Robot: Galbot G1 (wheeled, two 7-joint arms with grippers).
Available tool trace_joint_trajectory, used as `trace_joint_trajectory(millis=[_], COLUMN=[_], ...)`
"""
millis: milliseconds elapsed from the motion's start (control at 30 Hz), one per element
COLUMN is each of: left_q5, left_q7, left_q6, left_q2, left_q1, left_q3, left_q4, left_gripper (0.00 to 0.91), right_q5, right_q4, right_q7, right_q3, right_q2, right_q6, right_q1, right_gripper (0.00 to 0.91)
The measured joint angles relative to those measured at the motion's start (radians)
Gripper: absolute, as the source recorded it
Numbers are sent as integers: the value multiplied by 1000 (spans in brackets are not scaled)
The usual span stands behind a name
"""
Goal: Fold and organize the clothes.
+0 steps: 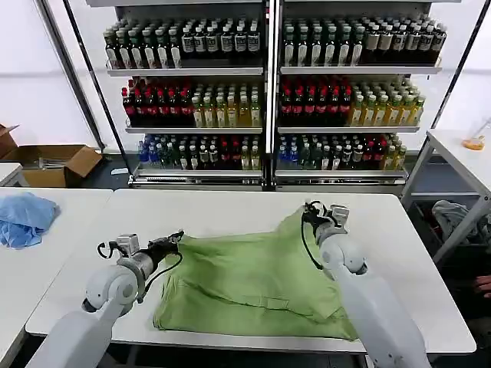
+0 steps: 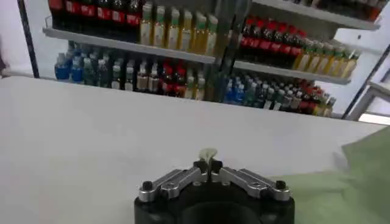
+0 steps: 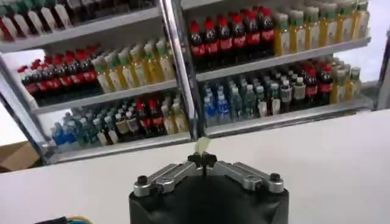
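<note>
- Nearest the head camera, the front hem of the light green polo shirt (image 1: pixel 253 280) is seen along the near edge of the white table (image 1: pixel 230 203), with the body of the garment spread towards the middle and right.
- On the left, the left gripper (image 1: pixel 178 238) is pinched closed on the shirt's far-left corner; in the left wrist view a sliver of pale fabric is held between the closed fingertips (image 2: pixel 208 165).
- On the right, the right gripper (image 1: pixel 309 212) is likewise clamped on the far-right corner, which is lifted into a small peak; a thin strip of cloth is gripped in the right wrist view (image 3: pixel 202 157).
- A fold of the far edge towards the near hem is judged to be the step in hand.
- Both corners should be raised level and carried forward together, so that the crease is kept straight.
- Tension between the grips should be kept even, or wrinkles may be trapped.
</note>
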Motion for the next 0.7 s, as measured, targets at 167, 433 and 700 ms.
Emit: trace_joint_trajectory(millis=[167,433,700], left_q5=[-20,-26,1], left_q7=[5,18,33], left_q6=[2,5,6], left_q2=[13,31,26], left_q1=[60,164,256], left_q3=[-43,-105,-127], left_q4=[-57,-136,-171], left_gripper=[30,30,30], right_q5=[2,6,3], right_q4=[114,278,397], right_q7=[2,6,15], right_q3=[43,117,198], right_q2=[-41,-61,-54], right_q6=[-10,-29,-55], right_q1=[-95,-256,-401], right_gripper=[0,0,0])
